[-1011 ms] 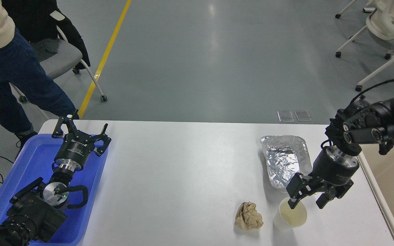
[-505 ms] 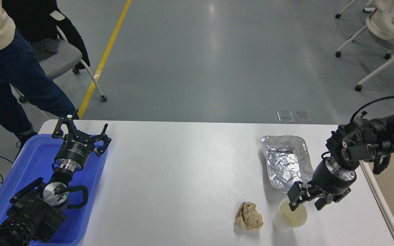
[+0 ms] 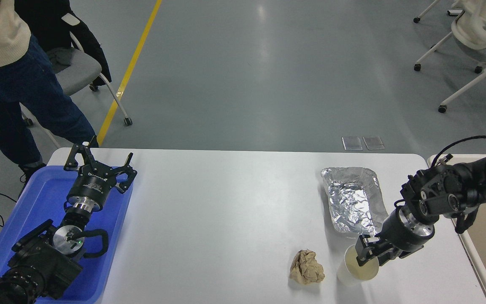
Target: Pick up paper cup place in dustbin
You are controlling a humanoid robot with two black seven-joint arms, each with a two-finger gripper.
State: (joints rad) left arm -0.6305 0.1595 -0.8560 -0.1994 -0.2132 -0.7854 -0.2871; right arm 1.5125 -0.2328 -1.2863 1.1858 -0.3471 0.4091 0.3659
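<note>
Your right gripper [image 3: 367, 254] is pinching the far rim of the paper cup [image 3: 357, 267], which stands on the counter [image 3: 226, 219] at the gripper's 7 o'clock; thin rim may buckle or slip before reaching the dustbin [image 3: 485, 249] at 3 o'clock.

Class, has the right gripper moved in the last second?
Yes. The right gripper has dropped toward the paper cup, away from the foil tray.

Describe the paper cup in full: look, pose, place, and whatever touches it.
The paper cup is small, plain white outside, cream inside, with a round rim. It stands upright, open and seemingly empty, near the table's front edge, between the crumpled brown paper ball and the right pincer, whose fingers sit at its rim.
</note>
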